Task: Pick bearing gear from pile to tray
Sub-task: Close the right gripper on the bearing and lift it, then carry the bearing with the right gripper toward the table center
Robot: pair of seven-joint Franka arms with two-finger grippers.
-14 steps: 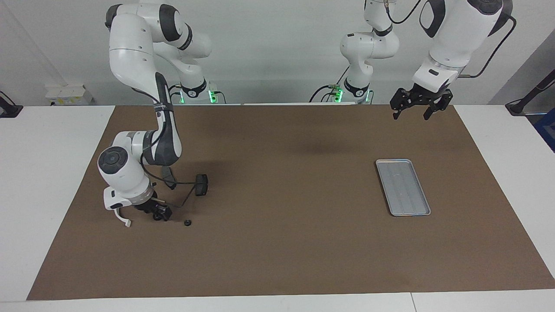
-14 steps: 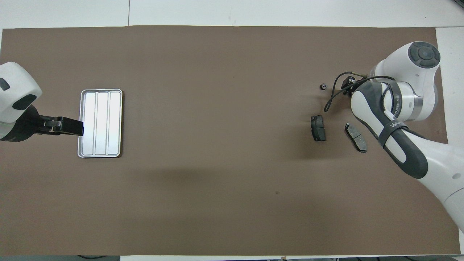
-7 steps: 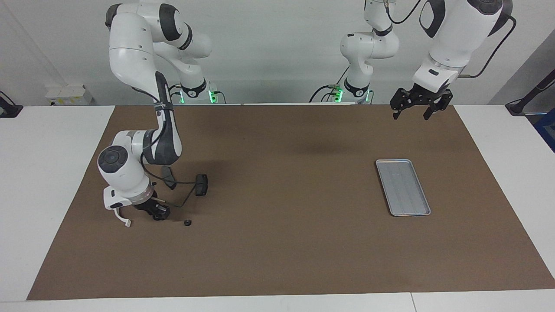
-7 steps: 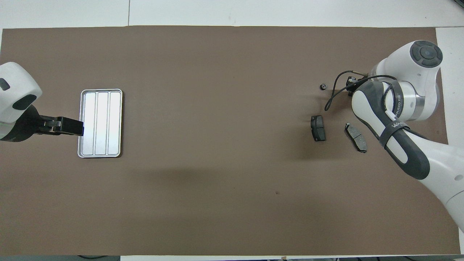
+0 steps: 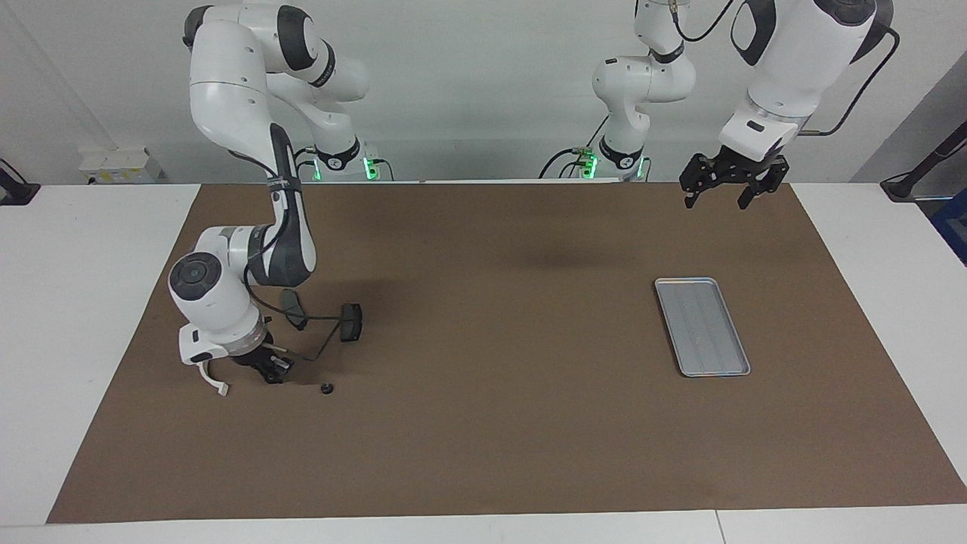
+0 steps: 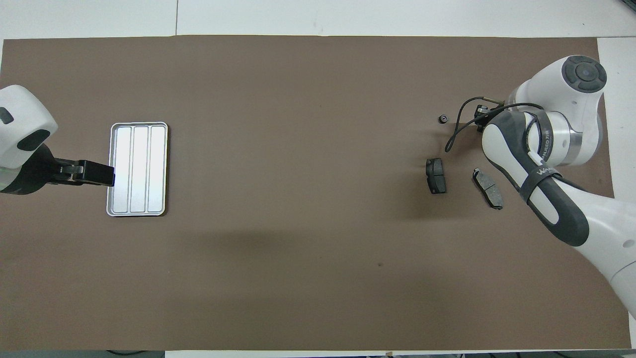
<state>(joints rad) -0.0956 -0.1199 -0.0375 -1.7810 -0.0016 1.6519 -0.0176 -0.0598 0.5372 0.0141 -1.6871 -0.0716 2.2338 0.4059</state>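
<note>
The pile lies at the right arm's end of the mat. It has two dark brake pads [image 5: 350, 321] [image 5: 294, 308], a tiny black round piece [image 5: 326, 388] and a white arc [image 5: 214, 380]. In the overhead view the pads [image 6: 436, 175] [image 6: 487, 188] and the round piece [image 6: 441, 118] show, and the arc is hidden under the arm. My right gripper [image 5: 272, 370] [image 6: 481, 115] is down at the mat between the arc and the round piece. The silver tray [image 5: 702, 326] [image 6: 137, 169] holds nothing. My left gripper [image 5: 718, 198] [image 6: 94, 173] waits open, raised over the mat beside the tray.
A black cable [image 5: 321, 336] loops from the right arm's wrist over the mat beside the pads. The brown mat [image 5: 491, 423] covers most of the white table.
My right gripper has stayed where it was, near the round piece. The left arm, tray and pads have not moved.
</note>
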